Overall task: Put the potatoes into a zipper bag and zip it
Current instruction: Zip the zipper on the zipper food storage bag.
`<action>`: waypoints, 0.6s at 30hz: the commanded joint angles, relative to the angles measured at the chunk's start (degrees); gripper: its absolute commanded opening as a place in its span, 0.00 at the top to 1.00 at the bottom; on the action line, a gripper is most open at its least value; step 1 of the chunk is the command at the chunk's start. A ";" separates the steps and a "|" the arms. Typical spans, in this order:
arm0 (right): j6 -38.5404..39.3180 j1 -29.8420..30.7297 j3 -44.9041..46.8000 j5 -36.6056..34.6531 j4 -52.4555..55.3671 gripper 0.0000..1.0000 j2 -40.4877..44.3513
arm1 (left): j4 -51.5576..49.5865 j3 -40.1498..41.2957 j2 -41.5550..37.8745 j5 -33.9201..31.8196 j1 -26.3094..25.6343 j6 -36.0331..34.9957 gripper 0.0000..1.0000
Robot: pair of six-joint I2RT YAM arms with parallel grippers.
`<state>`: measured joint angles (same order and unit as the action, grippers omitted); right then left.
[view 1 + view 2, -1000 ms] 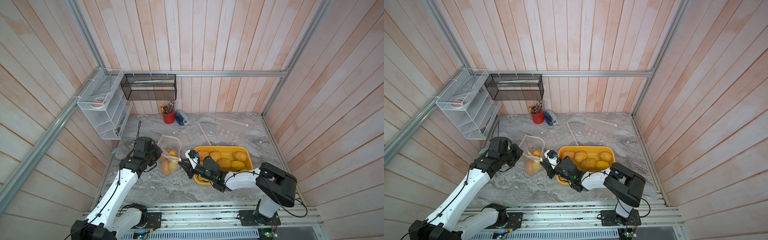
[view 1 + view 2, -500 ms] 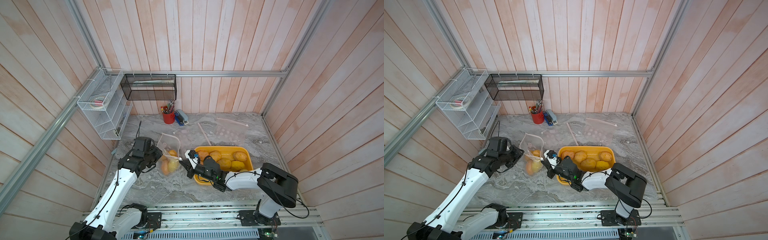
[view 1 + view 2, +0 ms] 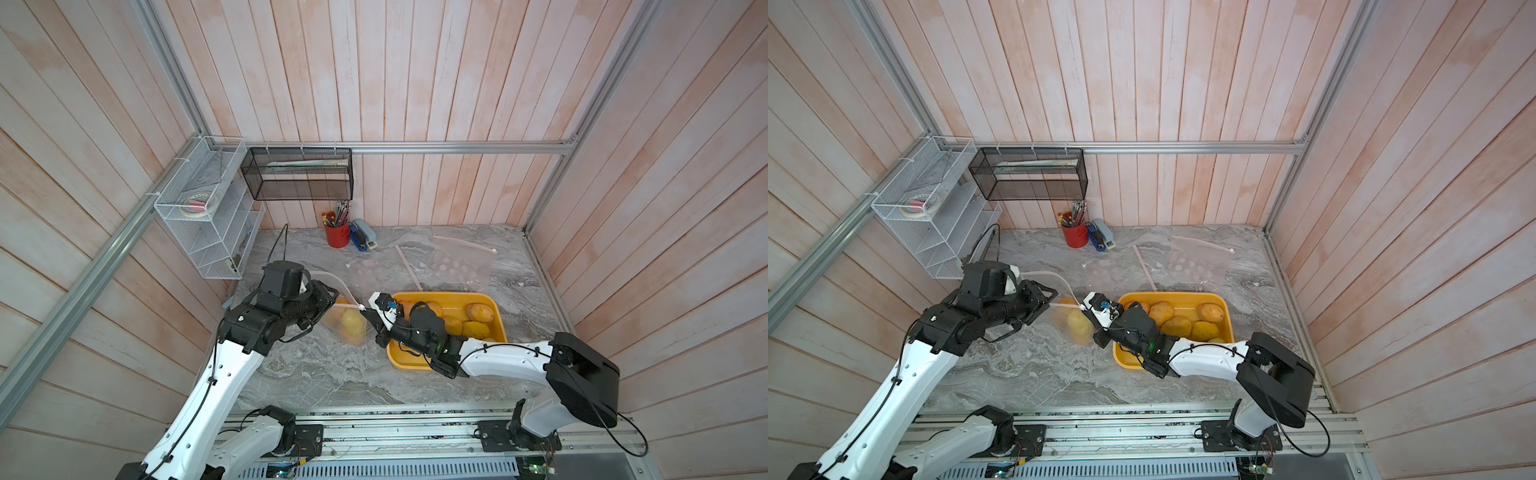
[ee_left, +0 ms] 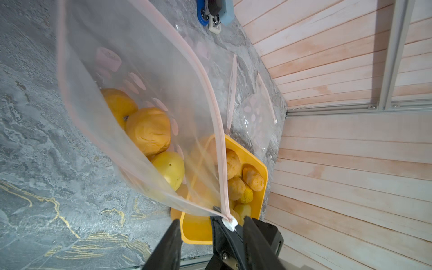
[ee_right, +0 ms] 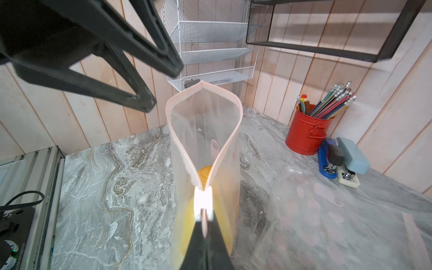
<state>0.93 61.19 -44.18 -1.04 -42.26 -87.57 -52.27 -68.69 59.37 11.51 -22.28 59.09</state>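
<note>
Potatoes [image 4: 149, 133] are in two places: some lie inside the zipper bag [image 5: 203, 131], which stands left of the middle of the counter [image 3: 316, 374], and others lie in the yellow tray [image 3: 407, 359] nearer the right edge. On the left side, the left claw [image 5: 163, 87] hangs near the bag's mouth with its fingers spread and grips nothing. The mouth is wide open, with the pink strips parted. At the bag's end beside the tray, the right claw [image 5: 205, 228] pinches the strip just behind the white slider [image 5: 203, 203].
</note>
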 commanded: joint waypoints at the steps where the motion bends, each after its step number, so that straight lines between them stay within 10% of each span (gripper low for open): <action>1: 1.29 -0.19 0.22 -0.15 -0.07 1.00 1.39 | -3.09 -1.11 2.25 -1.09 -2.79 2.13 0.56; 18: 0.25 0.22 1.72 1.04 -3.41 1.00 -1.45 | -3.90 -2.43 6.41 -3.83 -10.94 7.58 0.55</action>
<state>1.32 61.19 -43.18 -0.93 -43.51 -88.20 -56.18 -69.30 66.70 8.51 -33.12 66.06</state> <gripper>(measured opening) 0.040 0.445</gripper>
